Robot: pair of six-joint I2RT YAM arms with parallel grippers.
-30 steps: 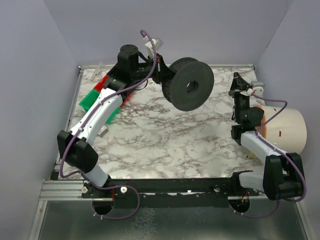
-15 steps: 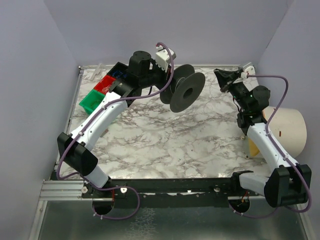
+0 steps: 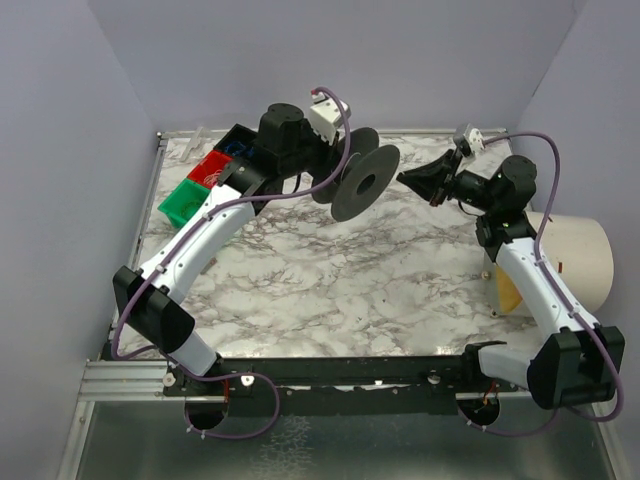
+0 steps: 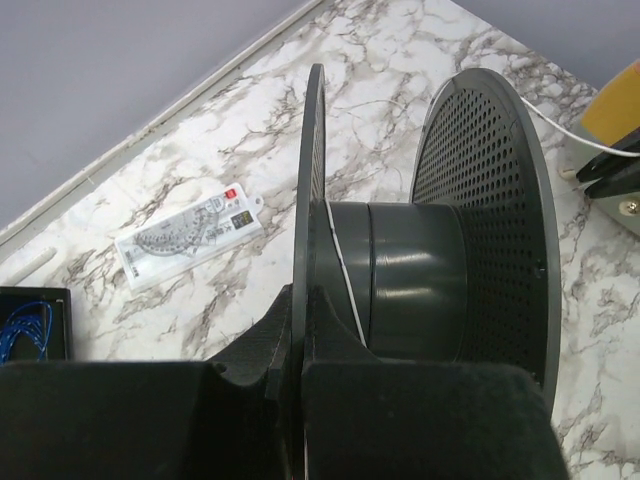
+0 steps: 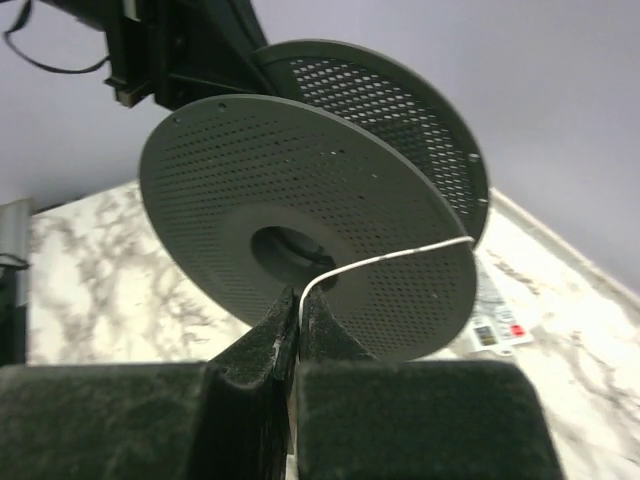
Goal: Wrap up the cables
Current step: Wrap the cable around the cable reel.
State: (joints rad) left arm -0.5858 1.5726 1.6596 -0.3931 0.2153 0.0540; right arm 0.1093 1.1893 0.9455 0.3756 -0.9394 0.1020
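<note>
1. Gripping one flange of the spool [image 3: 362,182] at its rim, the left gripper [image 3: 338,172] is clenched hard on it. It holds the spool toward the 12 o'clock side of the marble table [image 3: 330,300]. The flanges stand on edge, and the centre hole faces the other arm.
2. From the left wrist, the fingers [image 4: 250,350] pinch the thin edge of the perforated flange. The smooth dark hub between the two flanges is almost bare. One thin white cable [image 4: 345,270] crosses the hub just beside the clamped flange.
3. The right gripper [image 3: 408,179] sits at 3 o'clock of the spool, near it but apart, with its tips aimed at the hole.
4. From the right wrist, the jaws are pressed together and grasp the cable [image 5: 400,258]. The strand leaves the fingertips, curls upward, then runs toward 3 o'clock across the face of the front flange to its rim.
5. A green bin [image 3: 183,200], a red bin [image 3: 212,168] and a black bin [image 3: 238,141] cluster at the table's 10 o'clock corner.
6. A white cylinder [image 3: 580,255] lies at the 3 o'clock edge, beside the right arm.
7. A white protractor pack [image 4: 190,240] lies flat on the marble, at 9 o'clock of the spool in the left wrist view.
</note>
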